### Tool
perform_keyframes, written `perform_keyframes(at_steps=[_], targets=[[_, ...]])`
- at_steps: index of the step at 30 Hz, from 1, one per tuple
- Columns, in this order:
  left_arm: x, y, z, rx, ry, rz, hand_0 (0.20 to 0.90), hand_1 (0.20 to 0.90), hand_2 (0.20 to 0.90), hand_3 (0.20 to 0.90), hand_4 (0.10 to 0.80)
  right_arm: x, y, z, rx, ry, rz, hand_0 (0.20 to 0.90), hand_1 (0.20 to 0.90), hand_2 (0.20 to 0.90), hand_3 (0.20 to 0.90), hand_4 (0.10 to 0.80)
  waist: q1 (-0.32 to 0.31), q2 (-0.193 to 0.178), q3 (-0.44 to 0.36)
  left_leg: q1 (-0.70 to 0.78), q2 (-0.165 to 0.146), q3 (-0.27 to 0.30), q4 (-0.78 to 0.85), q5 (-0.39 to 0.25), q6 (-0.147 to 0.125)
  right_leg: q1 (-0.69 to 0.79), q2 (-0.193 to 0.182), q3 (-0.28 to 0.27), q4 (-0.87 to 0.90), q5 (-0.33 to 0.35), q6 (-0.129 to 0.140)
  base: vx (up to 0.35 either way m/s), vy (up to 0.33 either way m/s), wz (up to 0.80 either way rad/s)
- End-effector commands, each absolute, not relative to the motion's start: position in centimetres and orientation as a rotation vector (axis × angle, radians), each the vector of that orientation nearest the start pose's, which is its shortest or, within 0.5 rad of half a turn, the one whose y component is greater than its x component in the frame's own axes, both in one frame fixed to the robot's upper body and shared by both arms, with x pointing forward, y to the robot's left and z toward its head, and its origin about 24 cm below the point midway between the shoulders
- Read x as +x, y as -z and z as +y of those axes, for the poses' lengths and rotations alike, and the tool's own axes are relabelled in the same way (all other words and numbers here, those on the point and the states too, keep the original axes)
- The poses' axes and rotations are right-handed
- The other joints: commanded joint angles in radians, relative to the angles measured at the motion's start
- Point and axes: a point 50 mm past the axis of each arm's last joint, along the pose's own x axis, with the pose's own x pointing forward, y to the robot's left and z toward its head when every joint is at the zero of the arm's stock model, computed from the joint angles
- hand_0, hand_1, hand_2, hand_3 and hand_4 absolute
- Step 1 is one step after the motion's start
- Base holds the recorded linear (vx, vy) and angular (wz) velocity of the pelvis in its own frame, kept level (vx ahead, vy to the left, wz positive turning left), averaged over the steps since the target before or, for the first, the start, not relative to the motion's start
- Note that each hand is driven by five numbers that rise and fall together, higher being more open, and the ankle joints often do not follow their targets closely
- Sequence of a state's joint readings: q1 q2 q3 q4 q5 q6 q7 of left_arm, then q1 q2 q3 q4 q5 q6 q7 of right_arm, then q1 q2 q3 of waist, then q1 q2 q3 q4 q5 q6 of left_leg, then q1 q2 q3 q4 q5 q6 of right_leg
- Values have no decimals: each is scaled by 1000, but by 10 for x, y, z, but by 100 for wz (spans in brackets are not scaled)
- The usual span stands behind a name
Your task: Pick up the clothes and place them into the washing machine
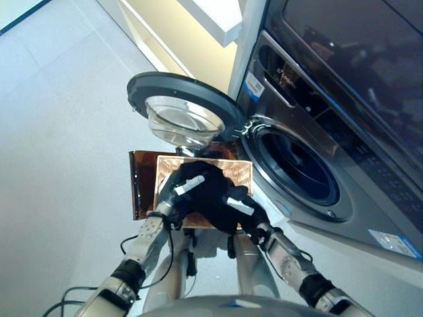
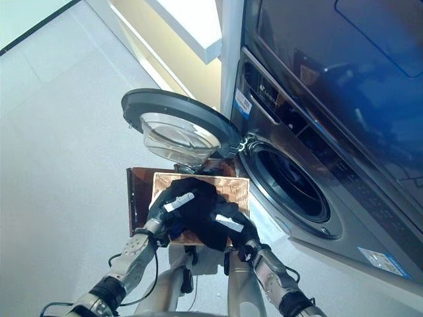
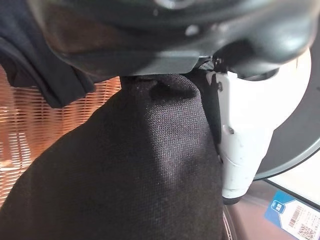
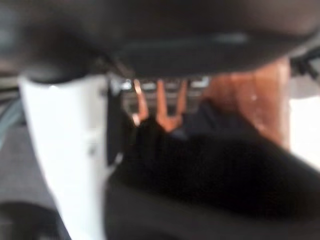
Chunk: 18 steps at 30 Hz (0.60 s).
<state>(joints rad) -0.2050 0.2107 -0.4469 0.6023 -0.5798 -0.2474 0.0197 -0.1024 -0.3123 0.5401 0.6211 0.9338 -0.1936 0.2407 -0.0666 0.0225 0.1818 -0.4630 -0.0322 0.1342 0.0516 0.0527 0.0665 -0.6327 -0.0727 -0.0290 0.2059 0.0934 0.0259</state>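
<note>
A dark bundle of clothes [image 1: 210, 198] lies in an orange woven basket [image 1: 236, 170] on a brown stand, just below the washing machine's open door [image 1: 182, 109]. My left hand [image 1: 180, 186] grips the bundle from the left; its white-covered thumb [image 3: 245, 135] presses into the black cloth [image 3: 130, 175]. On the bundle's right side, my right hand [image 1: 242, 207] is open at the cloth [image 4: 215, 175], thumb [image 4: 65, 150] against it. The round drum opening [image 1: 294, 168] is dark and lies to the right of the basket.
The door swings out to the left, its glass bowl [image 2: 177, 135] hanging over the basket's far edge. The brown stand shows at the basket's left side. A cream cabinet [image 1: 178, 39] stands behind the machine. Grey floor [image 1: 59, 152] spreads to the left.
</note>
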Motion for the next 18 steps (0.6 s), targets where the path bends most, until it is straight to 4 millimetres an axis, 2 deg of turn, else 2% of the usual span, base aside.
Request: perform_keyframes(at_steps=[1,9,10,11,18], targets=[[272,5,93,-175,330,100,200,200,200,200,300,224,44,-100,528,-494,354,900,900,900,900,800,6,-43,-42,-58,-14,-24,57,-51,-57,66,23,-23,-95,-21,4,0,0,0],[271,6,94,-151,353,103,200,200,200,200,300,224,43,-93,527,-534,362,900,900,900,900,800,10,-42,-50,-44,-14,-27,51,-53,-57,83,23,-28,-103,-21,7,0,0,0],[271,6,94,-151,353,103,200,200,200,200,300,224,43,-93,527,-534,362,568,568,568,568,563,9,-42,-51,-44,-14,-27,51,-53,-57,83,23,-28,-103,-21,7,0,0,0],[271,5,95,-154,345,100,200,200,200,200,300,223,44,-93,519,-543,368,205,205,205,205,304,10,-41,-55,-40,-15,-27,51,-54,-56,86,22,-28,-103,-22,7,0,0,0],[272,7,97,-159,327,106,200,200,200,200,300,223,43,-87,537,-555,366,200,200,200,200,300,11,-43,-67,-30,-14,-31,50,-60,-54,94,22,-23,-103,-26,7,13,0,-2]])
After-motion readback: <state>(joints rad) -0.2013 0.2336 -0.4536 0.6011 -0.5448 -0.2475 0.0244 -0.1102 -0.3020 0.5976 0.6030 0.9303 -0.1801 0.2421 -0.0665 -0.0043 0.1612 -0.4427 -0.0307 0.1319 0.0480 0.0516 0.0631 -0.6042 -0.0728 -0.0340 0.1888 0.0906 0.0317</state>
